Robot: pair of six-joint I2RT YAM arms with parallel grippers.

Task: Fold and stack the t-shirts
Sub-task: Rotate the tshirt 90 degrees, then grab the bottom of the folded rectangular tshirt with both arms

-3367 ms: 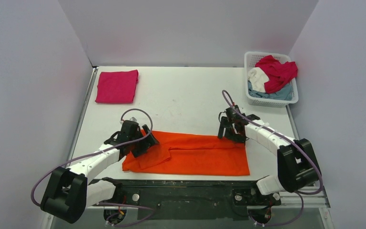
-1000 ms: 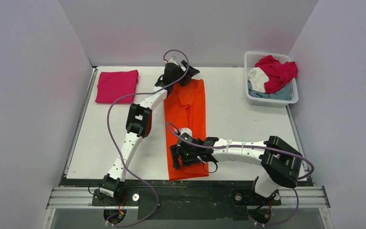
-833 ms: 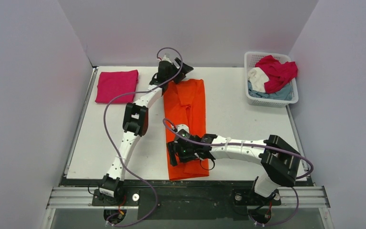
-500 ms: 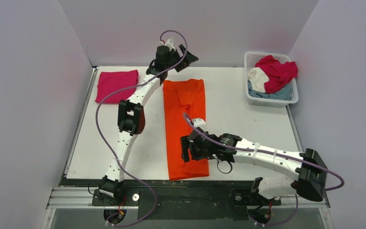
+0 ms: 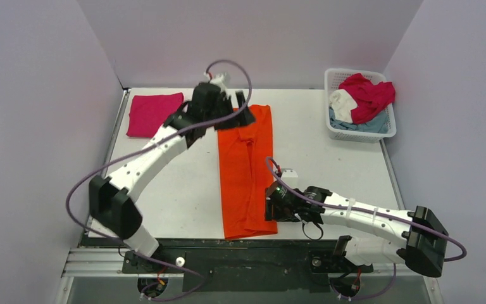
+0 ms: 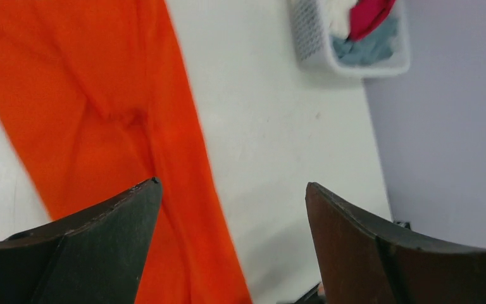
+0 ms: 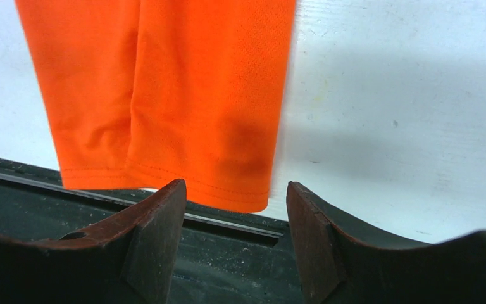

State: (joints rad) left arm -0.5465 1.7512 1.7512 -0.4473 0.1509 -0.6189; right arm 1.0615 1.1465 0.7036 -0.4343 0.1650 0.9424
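Nearest the bases, the right gripper [image 7: 235,190] hovers with its jaws apart and nothing between them. Just beyond its fingertips lies the stitched hem corner of the orange t-shirt [image 7: 164,95], which slightly overlaps the table's dark front rail. The shirt is a fine, matte knit, laid as a long narrow strip with sleeves tucked in and a soft lengthwise crease. It runs away from this gripper to the left gripper [image 5: 240,109], which hangs above the strip's far end, fingers spread wide and empty. By my reading the lengthwise folds are made and the crosswise folds are yet to come. To the left gripper's left, well apart, a magenta-pink t-shirt [image 5: 155,114] sits as a flat square, seemingly the start of the stack. Far off to its right, the white lattice basket [image 5: 354,134] holds crumpled crimson, white and grey-blue shirts [image 5: 370,95], all unfolded.
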